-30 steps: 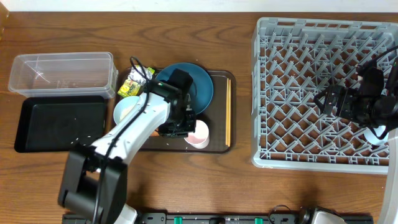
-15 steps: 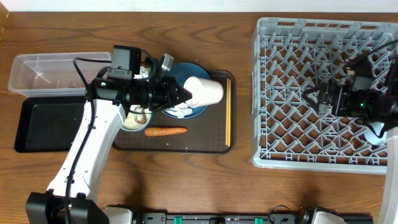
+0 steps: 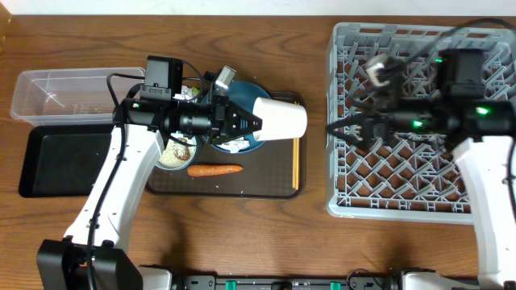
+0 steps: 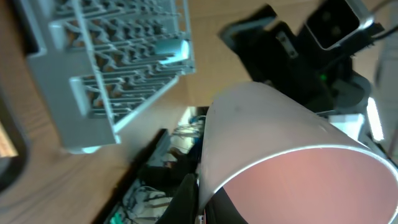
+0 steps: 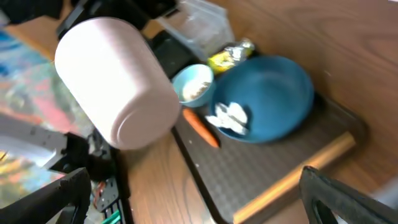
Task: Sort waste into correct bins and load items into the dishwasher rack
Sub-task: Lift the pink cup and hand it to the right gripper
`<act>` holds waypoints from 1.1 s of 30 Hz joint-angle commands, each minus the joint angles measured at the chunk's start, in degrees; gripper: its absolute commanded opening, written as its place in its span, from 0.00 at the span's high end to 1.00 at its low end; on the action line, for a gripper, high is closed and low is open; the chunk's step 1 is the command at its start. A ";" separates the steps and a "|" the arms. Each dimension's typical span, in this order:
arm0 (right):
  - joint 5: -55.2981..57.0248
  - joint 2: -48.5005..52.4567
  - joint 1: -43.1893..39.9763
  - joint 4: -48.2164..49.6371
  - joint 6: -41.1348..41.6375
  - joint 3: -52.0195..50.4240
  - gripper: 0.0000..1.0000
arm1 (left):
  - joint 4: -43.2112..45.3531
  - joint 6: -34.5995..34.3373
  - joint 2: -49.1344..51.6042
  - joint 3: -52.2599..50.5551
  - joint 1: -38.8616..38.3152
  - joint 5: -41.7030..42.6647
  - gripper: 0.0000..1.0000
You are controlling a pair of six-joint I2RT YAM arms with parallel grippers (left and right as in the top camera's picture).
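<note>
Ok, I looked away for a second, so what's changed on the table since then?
The left claw lifted the pinkish-white cup off the tray and carried it toward the rack; the open right claw swung across toward it. Plate, carrot, chopsticks unchanged.

pinkish-white cup (image 3: 278, 119) aloft on its side, orange carrot (image 3: 215, 170) flat on brown tray (image 3: 266, 182)

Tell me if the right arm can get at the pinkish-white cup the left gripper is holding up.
Probably yes. The right gripper is open and faces the pinkish-white cup, which the left gripper holds out sideways above the brown serving tray; only open air lies between them.
</note>
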 commanded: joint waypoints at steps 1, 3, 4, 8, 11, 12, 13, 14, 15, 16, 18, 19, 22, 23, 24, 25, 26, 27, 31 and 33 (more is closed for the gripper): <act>-3.23 1.68 4.48 2.14 -1.90 0.09 0.01 | 0.09 1.16 0.11 0.87 0.13 4.74 0.94; -3.37 2.27 6.43 3.56 -1.90 0.09 0.01 | 0.07 1.16 0.11 0.87 0.13 4.74 0.94; -3.67 2.62 7.67 4.57 -1.92 0.09 0.01 | 0.07 1.16 0.11 0.87 0.13 4.74 0.94; -4.50 2.86 10.71 7.76 -1.90 0.09 0.01 | 0.09 1.16 0.11 0.87 0.13 4.74 0.94; -4.70 2.86 12.81 10.54 -1.88 0.09 0.01 | 0.07 1.18 0.11 0.87 0.13 4.74 0.94; -4.70 2.86 13.42 11.15 -1.88 0.09 0.01 | 0.07 1.16 0.11 0.87 0.13 4.74 0.94; -4.68 2.86 14.08 11.78 -1.79 0.09 0.01 | 0.07 1.16 0.11 0.87 0.13 4.74 0.94; -4.68 2.86 14.56 12.15 -1.81 0.09 0.03 | 0.07 1.16 0.11 0.87 0.13 4.74 0.94; -4.68 2.86 15.02 12.46 -1.81 0.09 0.07 | 0.07 1.16 0.11 0.87 0.13 4.74 0.94; -4.68 2.86 15.41 12.59 -1.81 0.09 0.10 | 0.07 1.16 0.11 0.87 0.13 4.74 0.94; -4.66 2.86 16.13 12.79 -1.84 0.09 0.19 | 0.07 1.16 0.11 0.87 0.13 4.74 0.94; -4.66 2.86 16.37 12.94 -1.84 0.09 0.22 | 0.07 1.16 0.11 0.87 0.13 4.74 0.94; -4.57 2.86 16.85 12.96 -1.90 0.09 0.33 | 0.07 1.16 0.11 0.87 0.13 4.74 0.94; -4.24 2.86 16.87 12.98 -1.88 0.09 0.38 | 0.07 1.16 0.11 0.87 0.13 4.74 0.94; -3.96 2.86 16.87 13.00 -1.90 0.09 0.45 | 0.07 1.16 0.11 0.87 0.13 4.74 0.94; -3.96 2.86 16.85 13.00 -1.90 0.09 0.50 | 0.07 1.16 0.11 0.87 0.13 4.74 0.94; -3.96 2.86 16.85 13.00 -1.90 0.09 0.52 | 0.07 1.16 0.11 0.87 0.13 4.74 0.94; -3.85 2.86 16.85 13.03 -1.90 0.09 0.54 | 0.07 1.16 0.11 0.87 0.13 4.74 0.94; -3.74 2.86 16.85 13.18 -1.90 0.09 0.57 | 0.07 1.18 0.11 0.87 0.13 4.61 0.89; -2.86 2.86 16.85 13.11 -1.64 0.09 0.57 | 0.07 1.18 0.11 0.87 0.13 3.02 0.77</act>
